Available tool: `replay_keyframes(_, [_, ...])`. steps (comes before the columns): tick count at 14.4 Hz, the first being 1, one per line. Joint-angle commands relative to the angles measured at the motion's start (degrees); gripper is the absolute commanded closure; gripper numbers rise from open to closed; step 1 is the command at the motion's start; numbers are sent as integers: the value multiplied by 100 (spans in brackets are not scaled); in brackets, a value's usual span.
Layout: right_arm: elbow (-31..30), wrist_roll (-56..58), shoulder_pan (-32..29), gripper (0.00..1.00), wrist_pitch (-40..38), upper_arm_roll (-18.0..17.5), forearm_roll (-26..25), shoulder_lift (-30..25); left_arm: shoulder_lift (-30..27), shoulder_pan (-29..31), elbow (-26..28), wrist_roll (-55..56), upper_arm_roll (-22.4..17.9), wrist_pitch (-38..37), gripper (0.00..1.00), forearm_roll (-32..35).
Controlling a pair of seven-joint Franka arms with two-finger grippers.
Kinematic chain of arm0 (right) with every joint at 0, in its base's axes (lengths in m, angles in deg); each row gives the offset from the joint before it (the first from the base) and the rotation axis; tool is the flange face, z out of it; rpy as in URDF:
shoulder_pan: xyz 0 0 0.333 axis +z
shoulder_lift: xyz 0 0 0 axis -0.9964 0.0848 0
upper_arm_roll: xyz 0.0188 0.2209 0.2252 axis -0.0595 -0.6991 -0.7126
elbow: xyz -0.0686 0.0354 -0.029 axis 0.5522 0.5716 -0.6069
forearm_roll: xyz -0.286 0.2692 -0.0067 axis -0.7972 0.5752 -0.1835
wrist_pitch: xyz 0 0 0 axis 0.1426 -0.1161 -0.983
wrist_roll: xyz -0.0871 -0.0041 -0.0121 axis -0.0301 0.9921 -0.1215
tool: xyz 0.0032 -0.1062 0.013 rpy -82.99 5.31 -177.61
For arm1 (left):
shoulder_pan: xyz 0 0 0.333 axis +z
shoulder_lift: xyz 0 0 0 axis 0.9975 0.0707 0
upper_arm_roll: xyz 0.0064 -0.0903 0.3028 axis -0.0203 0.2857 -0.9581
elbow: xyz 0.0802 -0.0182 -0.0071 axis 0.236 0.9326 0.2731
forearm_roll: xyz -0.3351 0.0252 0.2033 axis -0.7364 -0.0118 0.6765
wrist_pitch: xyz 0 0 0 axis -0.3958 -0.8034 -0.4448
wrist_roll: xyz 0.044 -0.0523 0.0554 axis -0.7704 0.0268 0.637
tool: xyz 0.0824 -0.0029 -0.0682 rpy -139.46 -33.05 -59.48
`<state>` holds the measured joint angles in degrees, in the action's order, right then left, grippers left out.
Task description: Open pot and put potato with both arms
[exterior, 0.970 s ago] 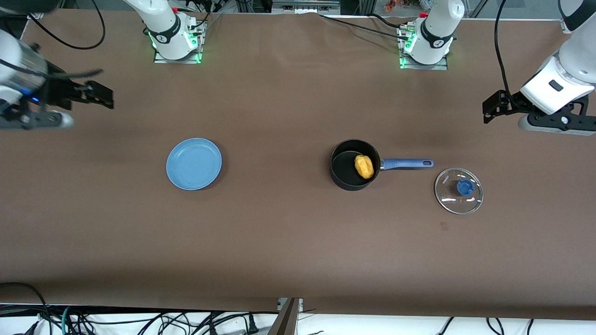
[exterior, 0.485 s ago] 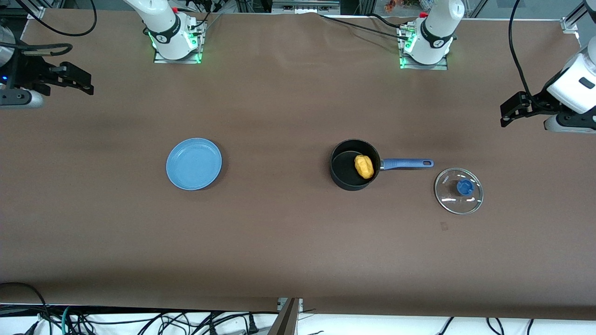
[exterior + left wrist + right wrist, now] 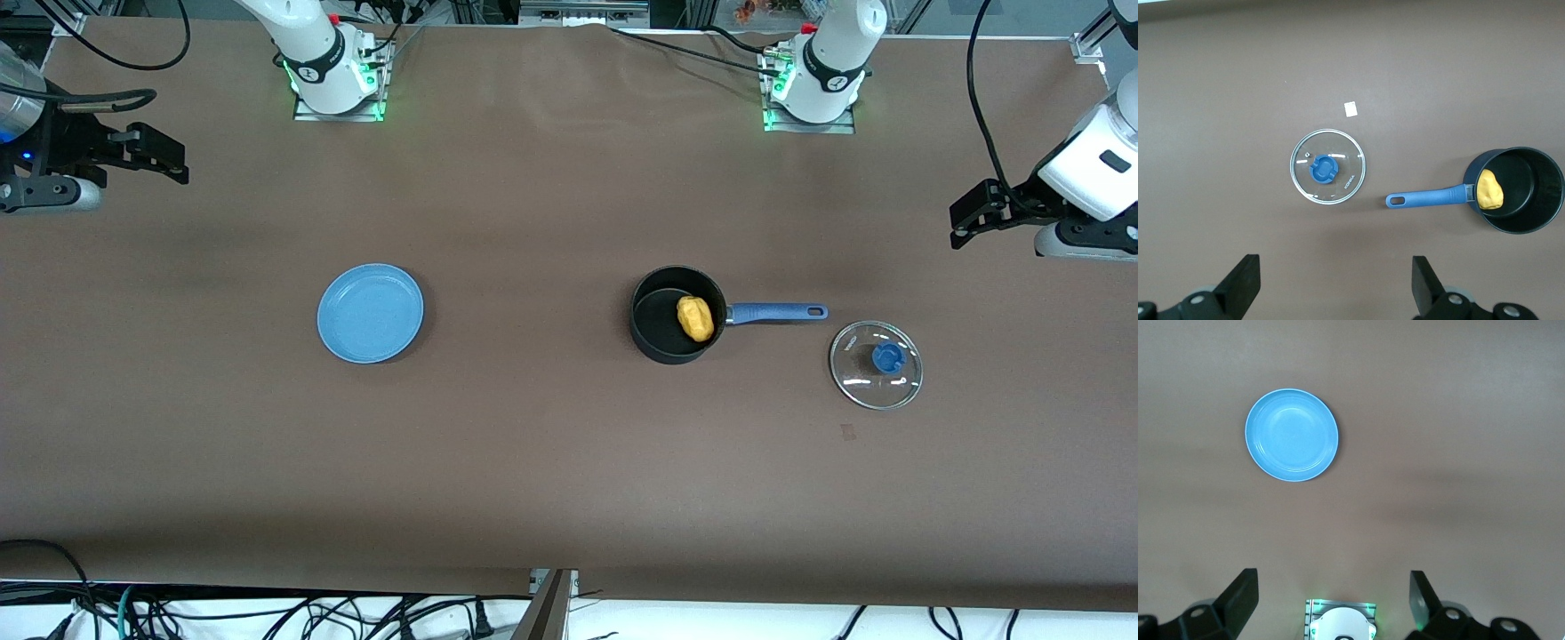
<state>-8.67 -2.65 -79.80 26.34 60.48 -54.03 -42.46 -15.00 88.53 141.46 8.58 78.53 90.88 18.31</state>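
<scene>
One pot (image 3: 676, 315), one potato (image 3: 694, 318) inside it, one lid (image 3: 876, 364) off beside the handle, one plate (image 3: 371, 312).
Brown table (image 3: 551, 462); left gripper (image 3: 971, 214) and right gripper (image 3: 160, 158) spread wide, empty, raised at table ends.

Brown-covered table (image 3: 533, 462), cables (image 3: 267, 613) below

Item count on the worktop (image 3: 551, 462):

- Pot (image 3: 662, 338): 1, black, with 1 long blue handle (image 3: 776, 312).
- Potato (image 3: 694, 318): 1, yellow-orange, inside the pot.
- Lid (image 3: 876, 365): 1, clear glass, with 1 blue knob (image 3: 888, 357).
- Plate (image 3: 370, 313): 1, light blue.
- Arms: 2, each with 1 hand: left hand (image 3: 965, 218), right hand (image 3: 169, 160).
- Small pale tag (image 3: 1351, 109) near the lid: 1.
</scene>
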Motion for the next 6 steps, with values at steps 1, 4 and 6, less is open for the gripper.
replay_keyframes(1, [205, 98, -6, 0, -2, 20, -65, 133, 126, 22, -214, -96, -9, -64, 0, -125])
replay_keyframes(4, [206, 98, -6, 0, 24, 20, -65, 151, 135, 31, -214, -96, -9, -73, 0, -125])
replay_keyframes(6, [214, 98, -6, 0, 15, 20, -57, 142, 135, 31, -214, -96, -9, -82, 0, -125])
